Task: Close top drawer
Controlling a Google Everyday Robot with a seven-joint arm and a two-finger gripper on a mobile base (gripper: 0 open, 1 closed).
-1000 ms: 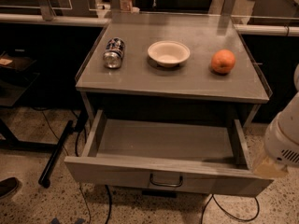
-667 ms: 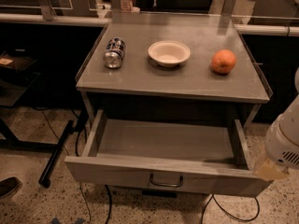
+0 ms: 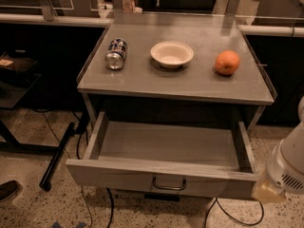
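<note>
While the drawer (image 3: 118,175) is pulled out, the gripper (image 3: 267,192) is held at its front right corner, arm (image 3: 290,161) slanted down from the right; its spread cannot be judged.

no readable text on the can (image 3: 116,54), tool (image 3: 267,192) beside front corner of top drawer (image 3: 118,177)

So the top drawer (image 3: 166,146) is pulled well out from under the worktop (image 3: 142,75). It's wide, shallow and grey, with a plain tray inside. Its flat front panel has a small dark loop handle (image 3: 169,184) dead centre. The end effector (image 3: 269,192) sits right by its front right corner.
</note>
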